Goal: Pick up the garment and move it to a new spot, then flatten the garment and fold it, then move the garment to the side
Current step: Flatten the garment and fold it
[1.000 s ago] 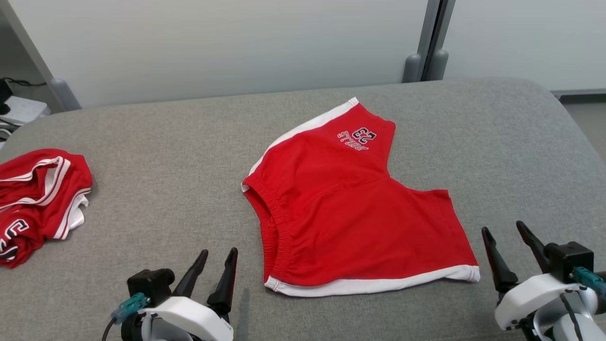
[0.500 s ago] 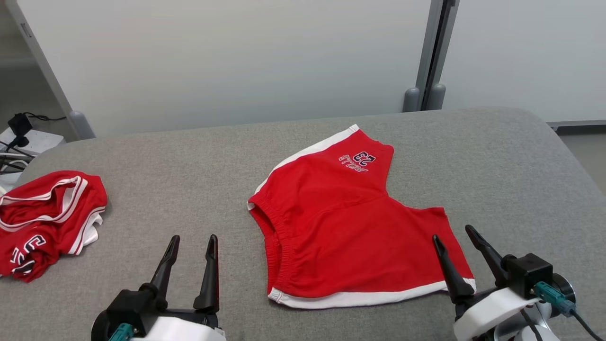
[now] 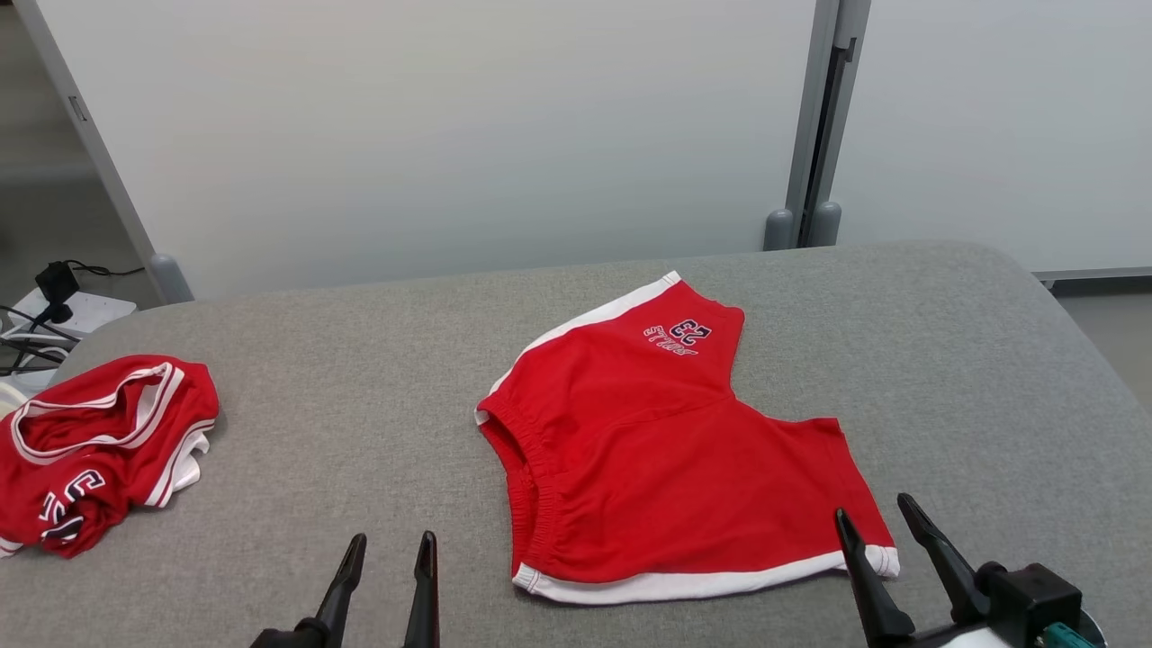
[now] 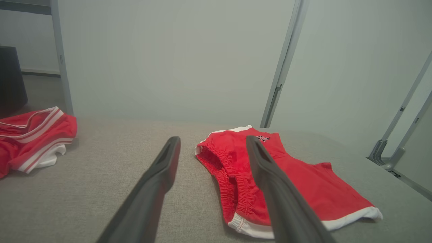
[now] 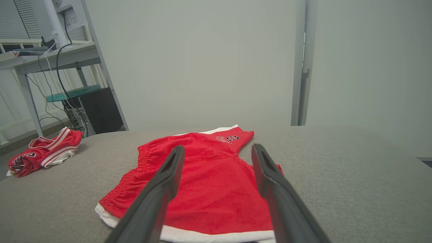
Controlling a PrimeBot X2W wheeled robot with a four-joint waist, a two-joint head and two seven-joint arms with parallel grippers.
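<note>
The garment, red shorts with white trim and a "23" print, lies spread flat in the middle of the grey padded table. In the left wrist view the garment shows its elastic waistband towards me; in the right wrist view the garment lies straight ahead. My left gripper is open, near the front edge, left of the waistband. My right gripper is open at the near right hem corner. Neither holds anything.
A second red garment lies crumpled at the table's far left edge. Behind the table stand pale wall panels with a grey post. A power strip with cables sits off the left side.
The camera has tilted, so the whole picture slid downward. Both grippers sit lower in view, and the right one has come leftward to the shorts' hem corner. The garments have not moved.
</note>
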